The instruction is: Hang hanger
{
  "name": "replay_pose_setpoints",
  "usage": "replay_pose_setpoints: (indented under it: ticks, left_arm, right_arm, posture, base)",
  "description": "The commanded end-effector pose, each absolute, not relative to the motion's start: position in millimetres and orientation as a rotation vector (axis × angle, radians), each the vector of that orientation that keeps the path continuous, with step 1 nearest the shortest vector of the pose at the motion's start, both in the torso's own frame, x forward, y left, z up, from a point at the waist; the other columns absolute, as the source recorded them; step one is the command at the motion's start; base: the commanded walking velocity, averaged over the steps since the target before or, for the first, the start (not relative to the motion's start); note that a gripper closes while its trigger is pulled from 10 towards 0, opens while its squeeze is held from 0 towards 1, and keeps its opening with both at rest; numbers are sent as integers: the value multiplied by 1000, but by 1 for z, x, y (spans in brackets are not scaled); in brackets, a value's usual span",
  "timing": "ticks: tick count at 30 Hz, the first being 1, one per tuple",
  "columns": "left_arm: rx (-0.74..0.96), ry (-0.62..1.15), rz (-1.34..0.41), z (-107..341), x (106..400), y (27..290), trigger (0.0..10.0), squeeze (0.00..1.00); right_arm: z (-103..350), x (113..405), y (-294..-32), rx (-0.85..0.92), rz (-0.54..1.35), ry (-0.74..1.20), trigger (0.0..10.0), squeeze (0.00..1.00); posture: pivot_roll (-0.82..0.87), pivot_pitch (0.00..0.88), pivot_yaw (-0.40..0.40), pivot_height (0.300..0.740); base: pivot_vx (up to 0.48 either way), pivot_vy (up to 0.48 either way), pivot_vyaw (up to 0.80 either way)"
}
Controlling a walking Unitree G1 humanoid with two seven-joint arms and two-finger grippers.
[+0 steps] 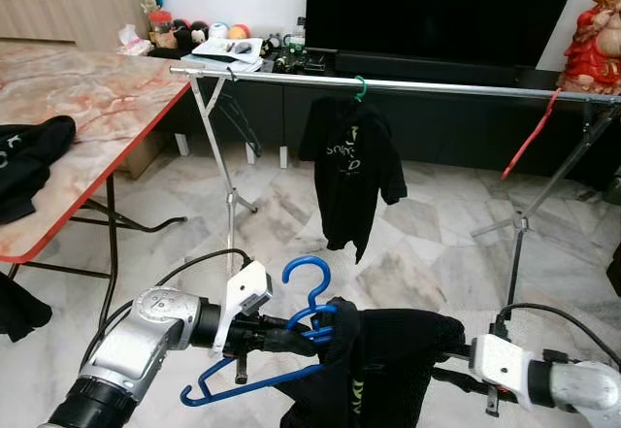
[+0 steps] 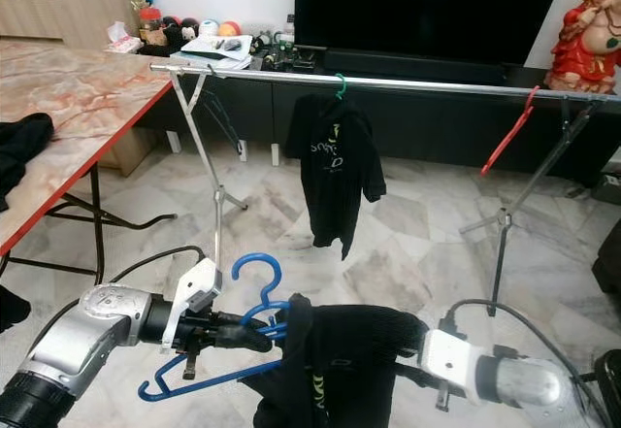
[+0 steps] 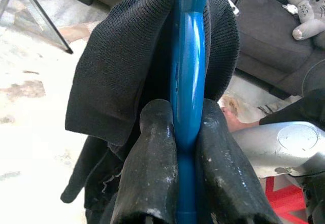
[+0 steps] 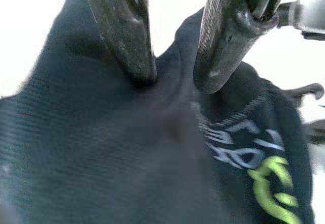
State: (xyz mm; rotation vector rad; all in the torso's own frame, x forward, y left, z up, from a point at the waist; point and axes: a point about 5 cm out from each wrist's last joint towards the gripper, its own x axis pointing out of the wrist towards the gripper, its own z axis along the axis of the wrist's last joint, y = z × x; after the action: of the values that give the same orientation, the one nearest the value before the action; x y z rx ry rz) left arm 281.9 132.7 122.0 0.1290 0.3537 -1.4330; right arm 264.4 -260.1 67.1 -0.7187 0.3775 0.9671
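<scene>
Blue hanger (image 1: 291, 336) sits low before the clothes rail (image 1: 408, 85), its neck clamped tight between the fingers of the left pincer (image 3: 185, 127), hook pointing up. A black shirt (image 1: 388, 365) is draped on it, and the right pincer (image 4: 175, 74) is open at that fabric — pale and lime-green lettering shows there, too blurred to read. On the rail hangs another black shirt (image 1: 351, 171) on a green hanger (image 1: 360, 88), print unreadable, with a red hanger (image 1: 529, 137) further right along it — the marble-topped table (image 1: 87, 108) stands left of the rail.
</scene>
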Motion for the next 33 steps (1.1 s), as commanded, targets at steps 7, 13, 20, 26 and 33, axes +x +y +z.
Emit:
replay_pose_setpoints:
  ticks: [7,13,20,26,33]
  left_arm:
    - [149,284,-1467,136,283,125,0,0]
    - [168,329,-1449,129,283,131,0,0]
    - [174,358,-1439,123,284,134,0,0]
    - [174,361,-1443,122,284,133,0,0]
    - [177,351,-1447,124,284,132,0,0]
  right_arm:
    - [68,275,-272,-712,794,371,10000,0]
    - [65,257,-283,-667,891,460,10000,973]
    - [72,226,-291,-628,1069,537,10000,1000]
    - [90,243,-302,-699,910,441,10000,1000]
    - [93,251,-296,-708,881,381,10000,1000]
  posture:
    - [37,46,-34,740]
    - [25,52,-31,740]
    - [13,58,-28,740]
    - [4,61,-29,740]
    - [12,63,-34,740]
  base:
    - [0,0,0]
    - [0,0,0]
    - [0,0,0]
    - [0,0,0]
    - [0,0,0]
